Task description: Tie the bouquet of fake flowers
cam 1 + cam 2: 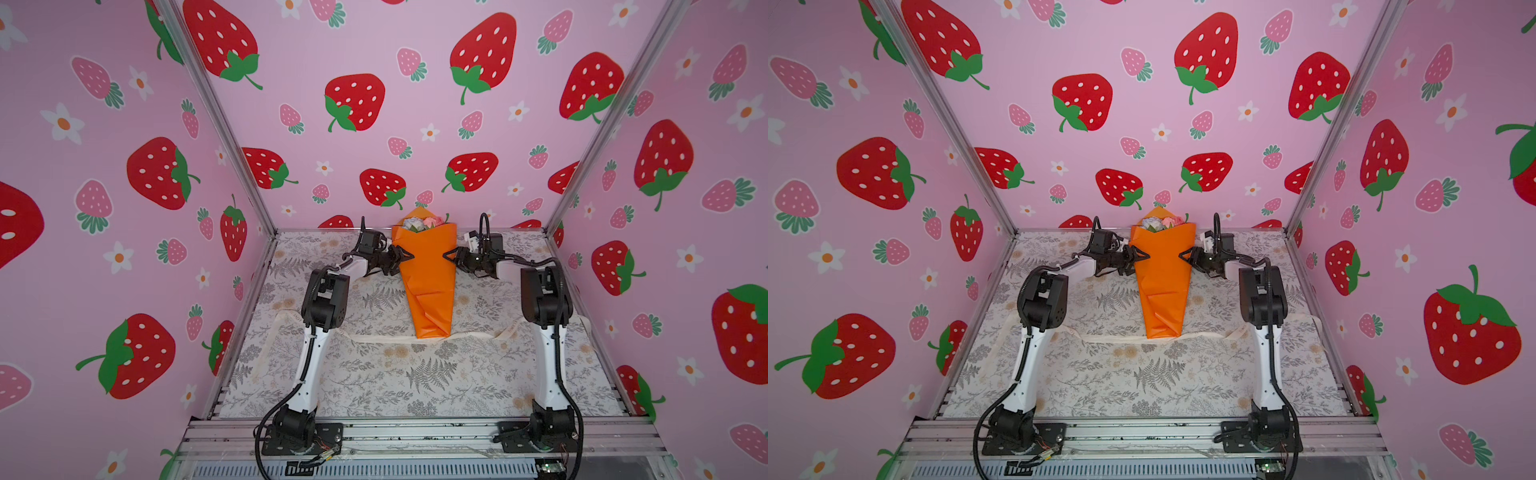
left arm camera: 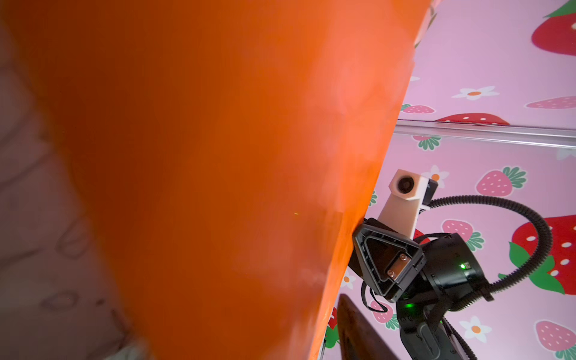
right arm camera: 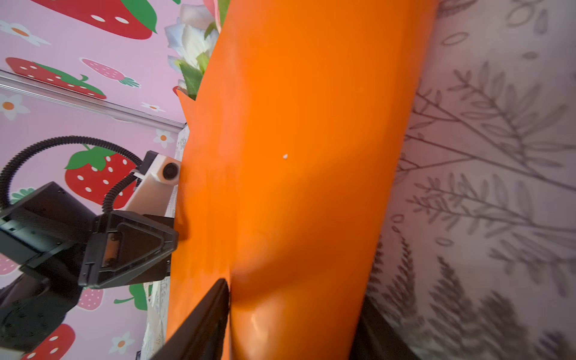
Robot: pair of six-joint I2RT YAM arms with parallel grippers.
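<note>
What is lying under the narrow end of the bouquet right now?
The cream ribbon comes out on both sides at the tip of the bouquet, lying on the floral mat. The stretch beneath the wrap is covered, so whether it runs unbroken cannot be seen.

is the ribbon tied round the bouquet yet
Not tied: the cream ribbon lies loose across the table, running past the narrow end of the bouquet; no knot.

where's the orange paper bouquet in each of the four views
Top view: the orange paper-wrapped bouquet of fake flowers lies centre, blooms toward the back.
Top view: bouquet, centre again.
Left wrist: its paper fills most of the picture.
Right wrist: a broad orange band through the middle.
Shared landmark: pink strawberry-print walls.
</note>
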